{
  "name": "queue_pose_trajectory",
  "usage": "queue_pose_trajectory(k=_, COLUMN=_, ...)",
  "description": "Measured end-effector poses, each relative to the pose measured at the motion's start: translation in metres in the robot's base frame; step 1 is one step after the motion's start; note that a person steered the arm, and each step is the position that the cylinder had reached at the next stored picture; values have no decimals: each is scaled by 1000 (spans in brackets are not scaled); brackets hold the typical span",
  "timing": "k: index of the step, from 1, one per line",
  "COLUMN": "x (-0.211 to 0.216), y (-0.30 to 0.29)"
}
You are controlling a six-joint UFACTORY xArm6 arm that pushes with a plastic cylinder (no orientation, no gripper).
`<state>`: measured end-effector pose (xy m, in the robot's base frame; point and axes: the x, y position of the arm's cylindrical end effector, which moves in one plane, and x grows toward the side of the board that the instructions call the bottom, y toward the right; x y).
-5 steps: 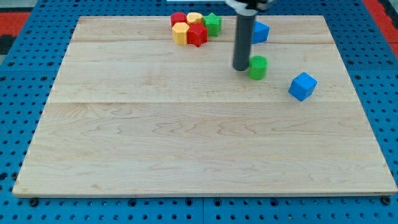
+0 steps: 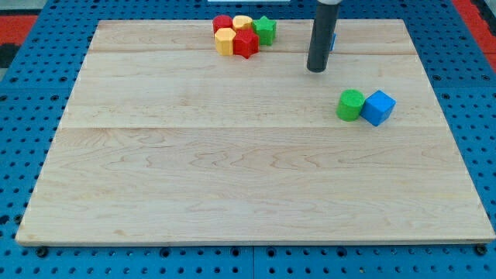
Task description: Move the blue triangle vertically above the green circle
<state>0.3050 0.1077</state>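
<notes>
Board point(image 2: 232, 178): a pale wooden top that fills most of the view, bare across its middle and along its bottom edge
Rod: dark and upright, coming down from the top edge right of centre; it has no jaws and holds nothing, so it can only push
Tip point(image 2: 316, 70): on the board a little below the top edge, well apart from the pair of blocks nearer the right edge
Green circle point(image 2: 350, 105): a short cylinder between the board's middle and its right edge, below and to the right of the tip
Blue triangle point(image 2: 334, 39): near the top edge, just a sliver showing beside the rod, which hides the rest; whether the rod touches it cannot be told
Step in hand: the triangle seems to sit already nearer the top edge than the circle but a little left of it, so a short push toward the right edge looks right
Doing it well: start on the triangle's left face and push slowly through its middle so it does not spin off the tip; stop once it lines up with the circle
Cluster: red block point(image 2: 222, 23), yellow block point(image 2: 242, 22), green star point(image 2: 265, 29), yellow hexagon point(image 2: 225, 41) and red star point(image 2: 246, 43) packed by the top edge left of the rod, out of the path
Blue cube point(image 2: 378, 107): touching the circle on the side toward the right edge; it is off the triangle's path, yet a low sweep of the tip would shift both
</notes>
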Motion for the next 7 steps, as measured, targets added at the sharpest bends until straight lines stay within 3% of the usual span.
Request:
queue_pose_trajectory(k=1, x=-28, y=-8)
queue_pose_trajectory(k=3, x=-66, y=98)
queue_pose_trajectory(k=4, x=-113, y=83)
queue_pose_trajectory(k=7, x=-107, y=33)
